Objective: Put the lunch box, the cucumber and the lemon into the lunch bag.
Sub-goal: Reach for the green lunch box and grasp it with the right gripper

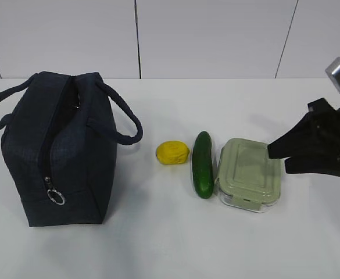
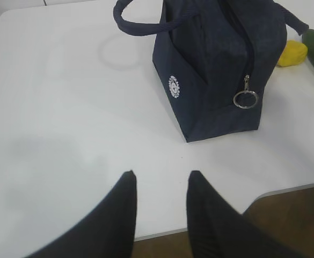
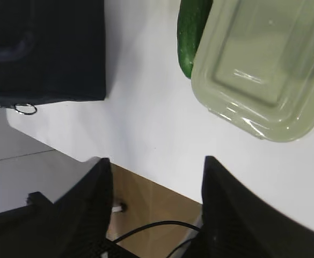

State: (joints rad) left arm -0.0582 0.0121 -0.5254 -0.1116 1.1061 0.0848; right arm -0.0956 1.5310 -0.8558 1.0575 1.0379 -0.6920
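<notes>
The dark navy lunch bag [image 1: 59, 151] stands upright at the left, its silver ring pull [image 1: 56, 196] low on the near end. Right of it lie the yellow lemon [image 1: 172, 153], the dark green cucumber [image 1: 203, 164] and the lunch box [image 1: 250, 173] with its sage-green lid, side by side. My right gripper [image 1: 278, 160] hangs open just right of the lunch box, above its edge, holding nothing. In the right wrist view the lunch box [image 3: 264, 70] and cucumber [image 3: 191, 32] lie ahead of the open right gripper [image 3: 155, 161]. My left gripper [image 2: 162, 176] is open and empty over bare table, short of the bag [image 2: 210, 70].
The white table [image 1: 158, 244] has a front edge close under both grippers [image 2: 285, 189]. A cable [image 3: 157, 228] runs over the brown floor below the right gripper. A white wall stands behind the table.
</notes>
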